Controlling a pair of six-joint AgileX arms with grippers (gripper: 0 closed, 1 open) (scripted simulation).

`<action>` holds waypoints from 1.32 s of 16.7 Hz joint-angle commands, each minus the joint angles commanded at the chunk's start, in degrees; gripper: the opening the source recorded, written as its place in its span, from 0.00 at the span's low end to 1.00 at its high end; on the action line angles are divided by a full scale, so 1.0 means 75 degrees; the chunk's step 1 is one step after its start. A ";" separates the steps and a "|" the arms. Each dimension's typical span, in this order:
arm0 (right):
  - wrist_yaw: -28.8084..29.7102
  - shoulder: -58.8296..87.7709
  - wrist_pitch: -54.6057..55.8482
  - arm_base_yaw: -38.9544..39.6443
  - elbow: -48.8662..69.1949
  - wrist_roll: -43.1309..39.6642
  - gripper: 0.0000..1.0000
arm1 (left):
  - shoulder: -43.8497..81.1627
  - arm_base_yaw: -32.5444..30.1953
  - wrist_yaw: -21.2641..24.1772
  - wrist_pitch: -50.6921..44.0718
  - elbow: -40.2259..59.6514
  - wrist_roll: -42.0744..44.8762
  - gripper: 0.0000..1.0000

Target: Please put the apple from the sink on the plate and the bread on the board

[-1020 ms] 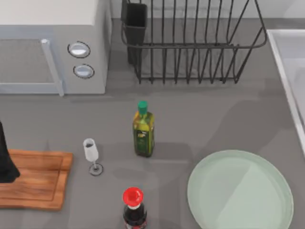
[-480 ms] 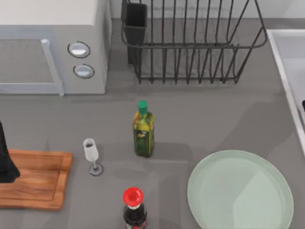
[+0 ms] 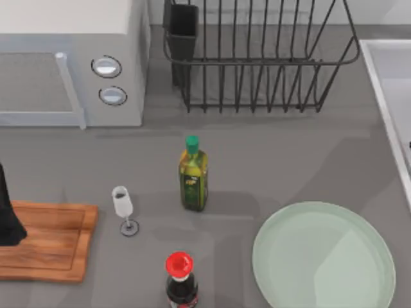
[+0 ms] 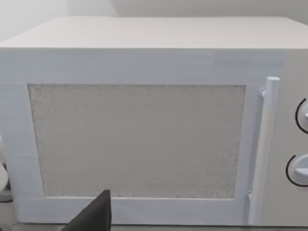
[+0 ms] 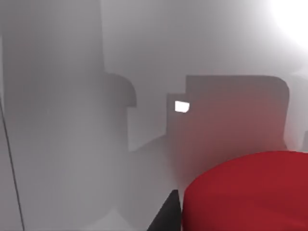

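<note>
We had our right gripper down in the white sink, right beside the round red apple, ready to lift it out, but we could not tell how wide its fingers were.

Left arm parked at table's left edge; right gripper lowered

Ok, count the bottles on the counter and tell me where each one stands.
2. The olive oil bottle with a green cap stands mid-counter, in front of the dish rack. The red-capped dark bottle stands at the near edge, left of the plate. Others may lie out of frame.
</note>
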 joint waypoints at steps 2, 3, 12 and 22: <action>0.0000 0.0000 0.0000 0.0000 0.0000 0.0000 0.10 | 0.0000 0.0000 0.0000 0.0000 0.0000 0.0000 1.00; 0.0000 0.0000 0.0000 0.0000 0.0000 0.0000 0.02 | 0.0000 0.0000 0.0000 0.0000 0.0000 0.0000 1.00; 0.0004 -0.0027 -0.0003 0.0009 0.0011 0.0006 0.00 | 0.0000 0.0000 0.0000 0.0000 0.0000 0.0000 1.00; -0.0007 -0.1087 -0.2317 -0.0001 0.1226 -0.0016 0.00 | 0.0000 0.0000 0.0000 0.0000 0.0000 0.0000 1.00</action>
